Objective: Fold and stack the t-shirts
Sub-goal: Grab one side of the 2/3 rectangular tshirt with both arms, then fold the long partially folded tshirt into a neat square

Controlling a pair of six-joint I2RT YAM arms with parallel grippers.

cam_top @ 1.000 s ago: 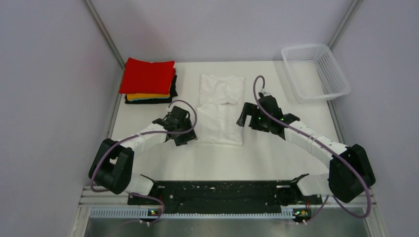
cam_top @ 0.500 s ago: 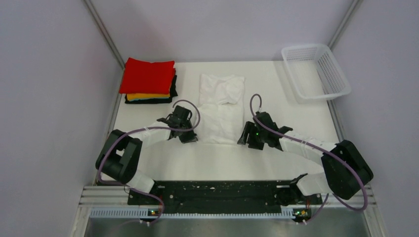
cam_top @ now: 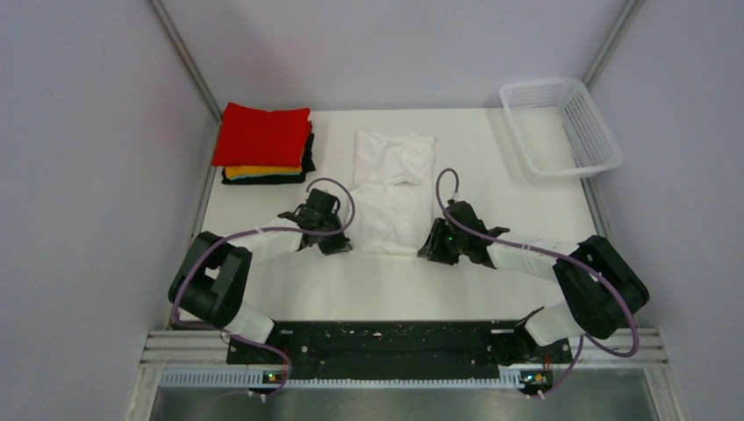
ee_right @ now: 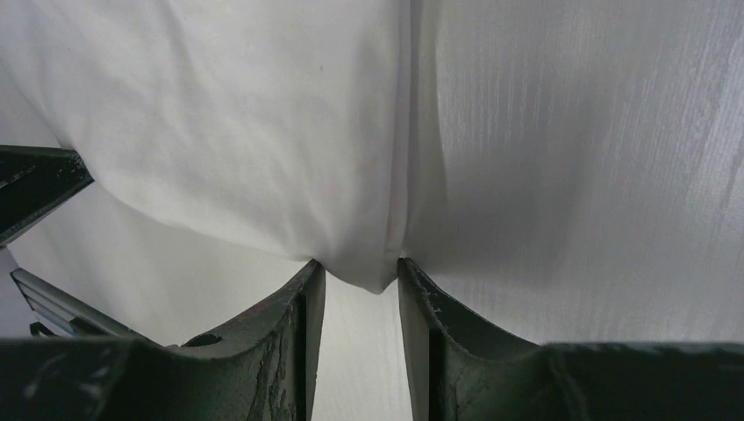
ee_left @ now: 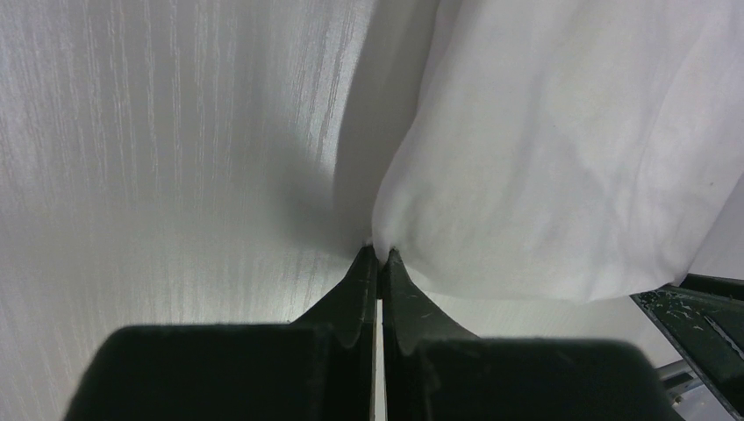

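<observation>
Pinch shut the right tool (ee_right: pixel 360 272), now gaping astride the near right corner of the white t-shirt (cam_top: pixel 392 189) at mid worktop (cam_top: pixel 491 281), to match the left tool (ee_left: pixel 377 254) clamped on the near left corner, then lift both evenly and fold the near edge away.

White table (cam_top: pixel 491 175) w/ white tee (cam_top: pixel 392 189), shirt stack (cam_top: pixel 263 145), basket (cam_top: pixel 590 123)

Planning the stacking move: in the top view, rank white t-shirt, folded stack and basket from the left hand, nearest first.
1. white t-shirt, near corner pinched in the left hand.
2. folded stack, far left.
3. basket, far right corner.
</observation>
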